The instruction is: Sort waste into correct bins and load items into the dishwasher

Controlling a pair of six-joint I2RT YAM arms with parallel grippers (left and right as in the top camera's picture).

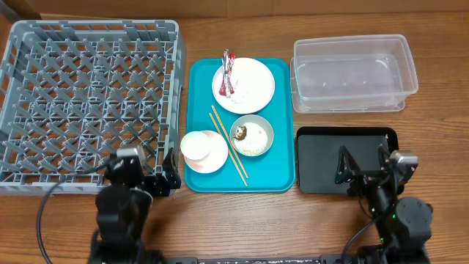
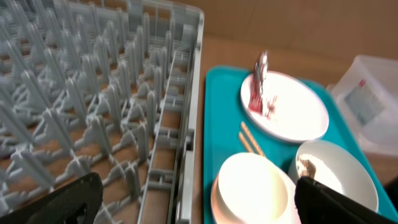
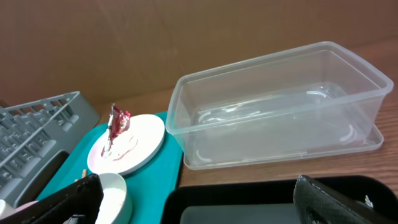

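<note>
A white plate on the teal tray holds the red-and-white wrapper. In front of it lie the chopsticks. To their right is the grey-green bowl with rice and a brown lump. To their left is a white cup inside the pink bowl. The grey rack stands at the left. The clear tub and black tray are at the right. My left gripper is open and empty by the rack's front right corner. My right gripper is open and empty over the black tray's front.
The teal tray lies between the rack and the two bins. In the left wrist view the rack wall is just left of the cup. In the right wrist view the tub stands behind the black tray.
</note>
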